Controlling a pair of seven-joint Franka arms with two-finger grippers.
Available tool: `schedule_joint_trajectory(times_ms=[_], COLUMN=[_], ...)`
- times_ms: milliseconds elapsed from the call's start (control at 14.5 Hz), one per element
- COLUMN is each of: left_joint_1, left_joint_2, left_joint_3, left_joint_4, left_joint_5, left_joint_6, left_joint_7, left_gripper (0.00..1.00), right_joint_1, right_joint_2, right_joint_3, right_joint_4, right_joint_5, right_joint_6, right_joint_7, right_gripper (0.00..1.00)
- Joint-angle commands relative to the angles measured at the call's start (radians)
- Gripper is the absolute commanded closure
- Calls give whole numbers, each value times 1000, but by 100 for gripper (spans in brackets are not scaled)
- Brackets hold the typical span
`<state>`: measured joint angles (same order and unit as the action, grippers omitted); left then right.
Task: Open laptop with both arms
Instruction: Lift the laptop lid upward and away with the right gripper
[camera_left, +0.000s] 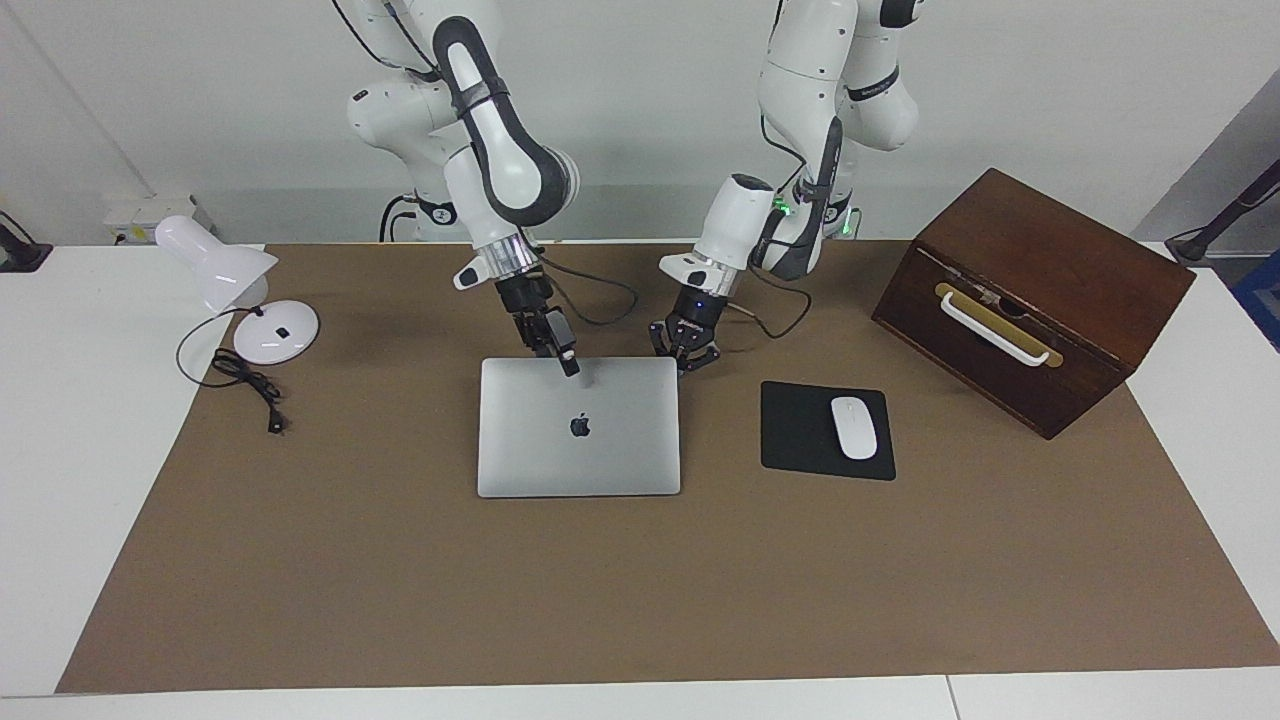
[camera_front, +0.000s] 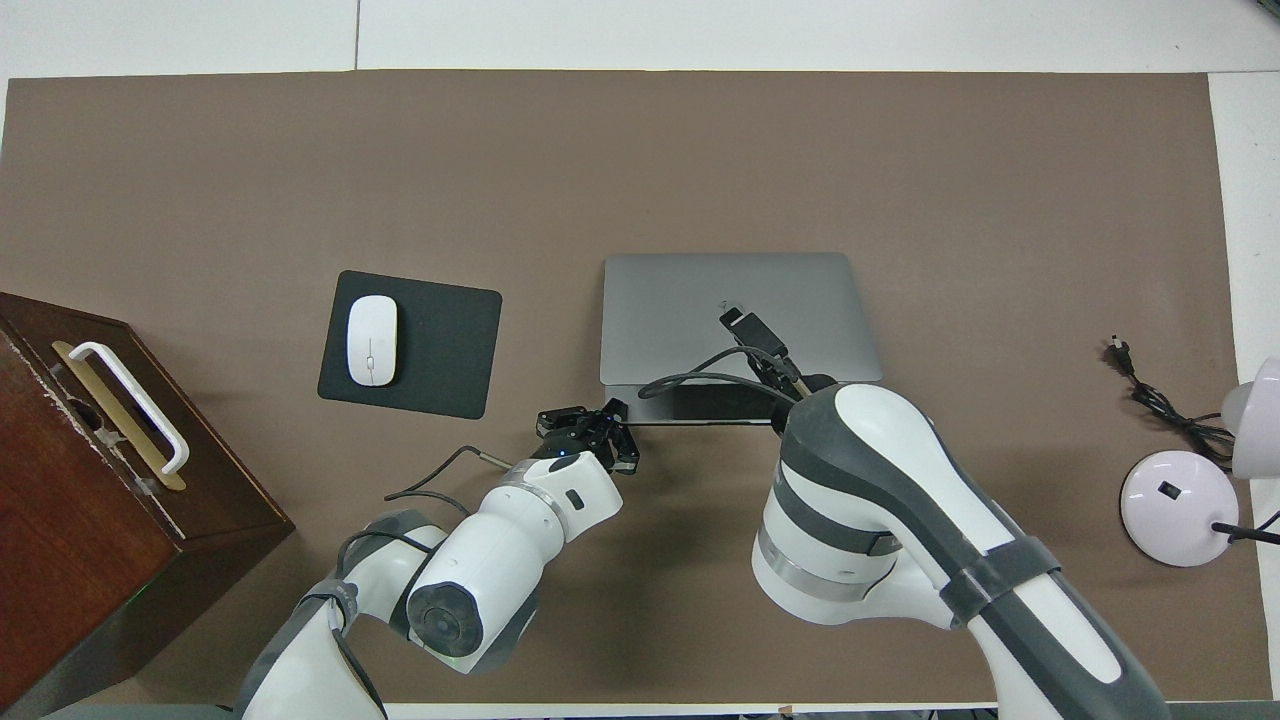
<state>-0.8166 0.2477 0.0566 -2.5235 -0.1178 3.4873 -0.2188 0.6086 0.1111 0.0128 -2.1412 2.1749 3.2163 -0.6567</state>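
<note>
The silver-grey laptop (camera_left: 600, 450) lies partly open on the brown mat, apple logo up; it also shows in the overhead view (camera_front: 680, 310). My right gripper (camera_left: 568, 362) points down onto the lid close to the laptop's edge nearest the robots, its fingers open; in the overhead view (camera_front: 733, 317) it covers the lid's middle. My left gripper (camera_left: 688, 358) is low at the laptop's corner nearest the robots, toward the left arm's end, with its fingers spread and nothing between them; it also shows in the overhead view (camera_front: 590, 428).
A black mouse pad (camera_left: 800, 430) with a white mouse (camera_left: 855, 427) lies beside the laptop toward the left arm's end. A dark wooden box (camera_left: 1030, 300) stands past it. A white desk lamp (camera_left: 225, 270) and its cable (camera_left: 245, 380) sit at the right arm's end.
</note>
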Motion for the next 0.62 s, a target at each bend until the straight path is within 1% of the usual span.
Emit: schedule_joint_trajectory(times_ms=[0,551], left_joint_1=[-4,-4], left_joint_2=[44,44], left_joint_3=[5,5], left_joint_4=[22,22], left_joint_5=[-19,-19], left_joint_6=[16,16], left_joint_7=[10,12], left_gripper=[100,100], right_joint_1=[-21,-38], right_joint_2=[38,62], right_joint_3=[-1,-1], right_joint_4=[73,175], right_joint_5=[25,26], right_joint_6=[-35,-67], right_joint_7=[-41,-41], right_gripper=[0,0])
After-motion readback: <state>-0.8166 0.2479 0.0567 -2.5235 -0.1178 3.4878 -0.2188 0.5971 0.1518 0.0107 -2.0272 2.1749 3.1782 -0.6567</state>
